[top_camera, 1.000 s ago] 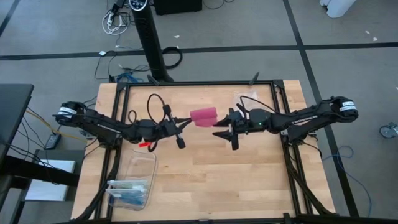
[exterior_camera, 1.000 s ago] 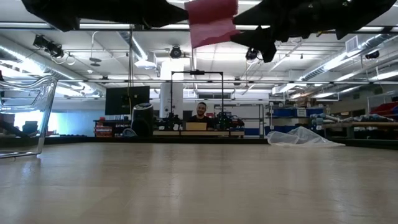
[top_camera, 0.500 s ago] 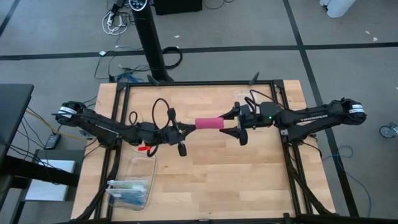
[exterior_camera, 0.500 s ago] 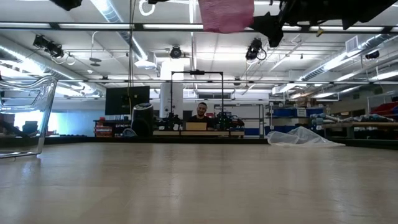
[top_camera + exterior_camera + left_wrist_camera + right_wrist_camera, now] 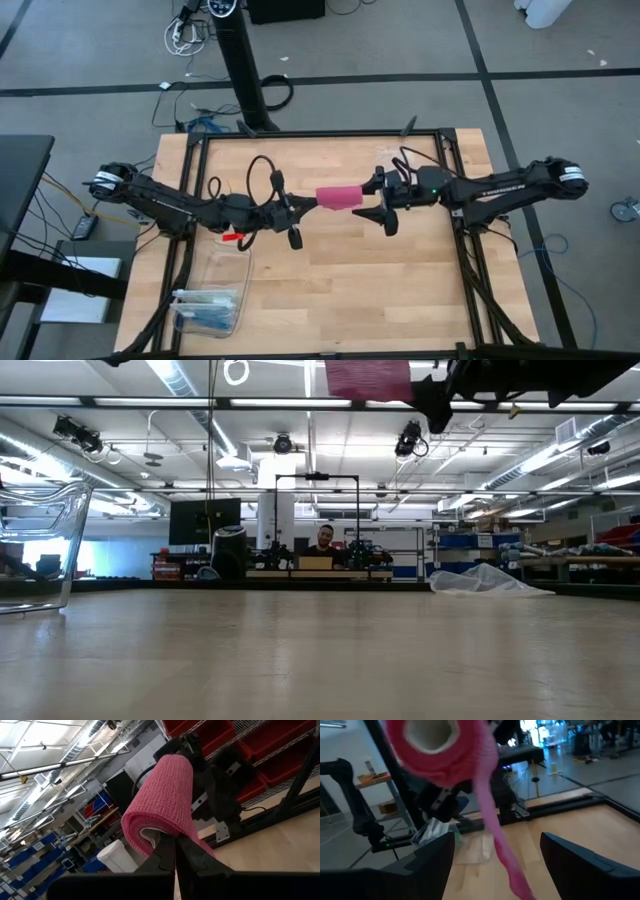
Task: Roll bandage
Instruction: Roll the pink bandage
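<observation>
A pale wooden surface (image 5: 330,290) lies beneath two dark arms meeting just above its centre. Between them, held in the air, the bandage (image 5: 338,198) is mostly rolled: a ribbed, stretchy magenta cylinder with a pale core, one loose tail hanging. The left tool (image 5: 308,205), at nine o'clock, is clamped on its end; the right tool (image 5: 380,200), at three o'clock, gapes wide, holding nothing.

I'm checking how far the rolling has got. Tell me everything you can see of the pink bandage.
The magenta-pink stretchy fabric bandage is a waffle-textured roll wound around a hollow pale core. It is held in the air above the wooden table, lying level between the two arms. The left tool is shut on one end. A loose tail hangs down in front of the open right tool, which is not gripping it.
</observation>
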